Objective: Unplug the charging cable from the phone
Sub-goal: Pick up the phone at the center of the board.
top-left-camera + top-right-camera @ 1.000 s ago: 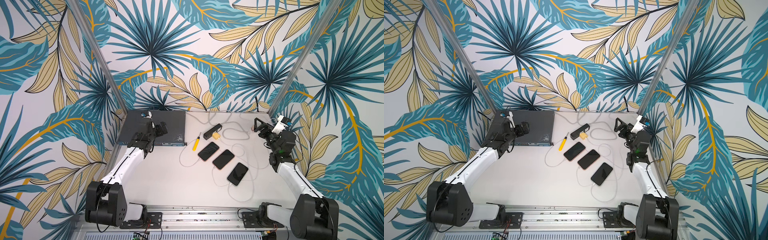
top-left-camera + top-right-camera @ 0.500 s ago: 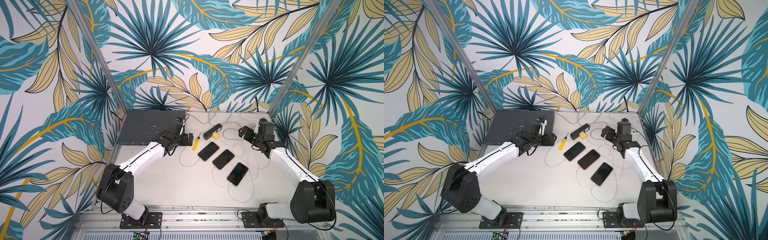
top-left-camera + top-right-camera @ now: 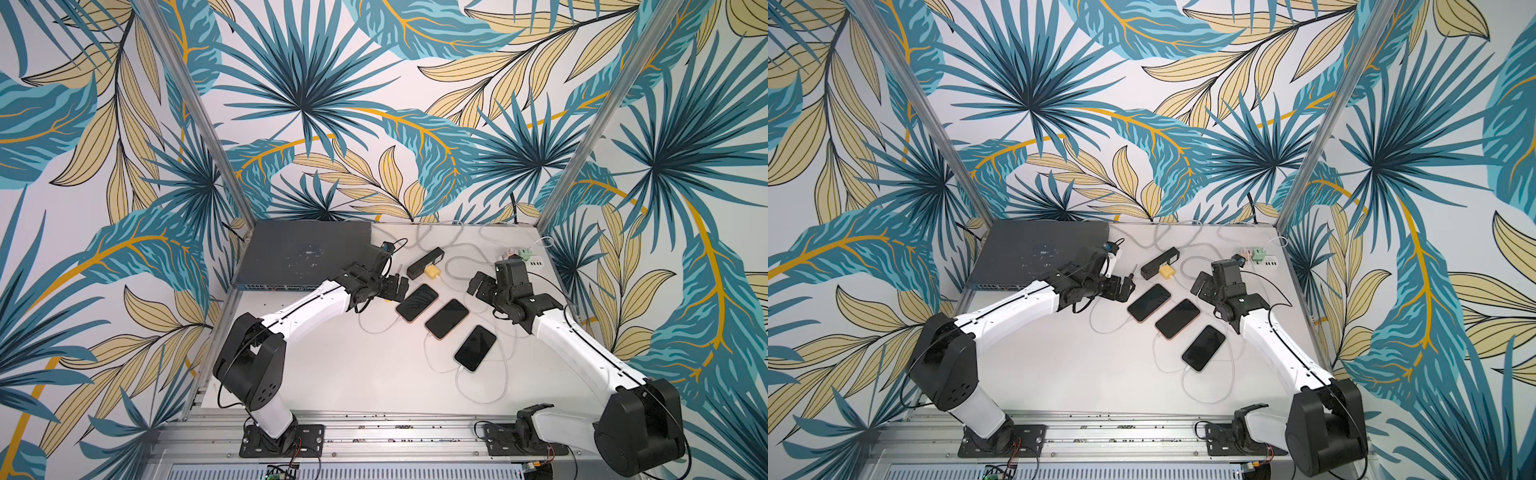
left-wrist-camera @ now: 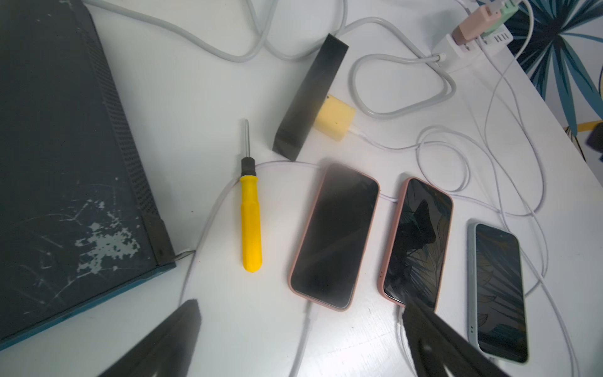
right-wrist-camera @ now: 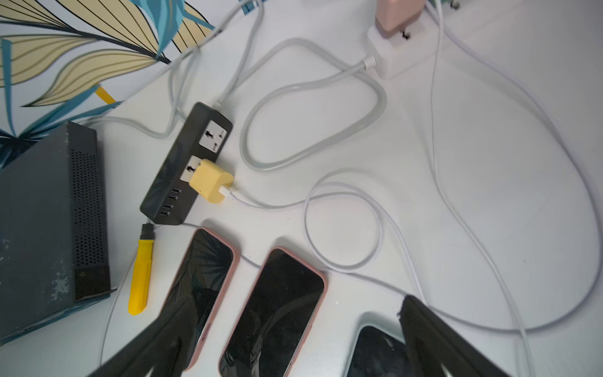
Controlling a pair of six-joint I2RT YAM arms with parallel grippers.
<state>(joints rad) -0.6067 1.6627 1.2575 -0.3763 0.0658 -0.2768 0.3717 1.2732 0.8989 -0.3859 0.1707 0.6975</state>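
Phones lie screen-up in a slanted row near the middle of the counter (image 3: 332, 374). A pink-cased phone (image 3: 417, 302) sits at the 10 o'clock end, a second pink phone (image 3: 446, 318) in the middle, and a pale-cased phone (image 3: 475, 348) at the 4 o'clock end. They lie side by side with narrow gaps between them.

A thin white cable (image 4: 306, 329) is plugged into the pink-cased phone's short end toward 7 o'clock. The other two phones are plugged in at the same end, and their leads loop loosely over the counter.

The left gripper (image 3: 400, 287) hangs just beside the pink-cased phone, at its 10 o'clock corner. Its jaws are spread wide and hold nothing. In the left wrist view its fingers (image 4: 169, 339) stand far apart, framing the plugged ends of the two pink phones.

The right gripper (image 3: 478, 284) hangs at about 2 o'clock from the row, apart from the phones and over coiled leads. It is likewise spread wide and empty.

A yellow-handled screwdriver (image 4: 251, 225) lies just beside the pink-cased phone, between it and a dark grey box (image 3: 303, 253) in the 10 o'clock corner. A black power strip (image 5: 182, 163) with a yellow charger (image 5: 210, 181) plugged in sits at 12 o'clock from the row. A white power strip (image 3: 534, 262) lies in the 2 o'clock corner.
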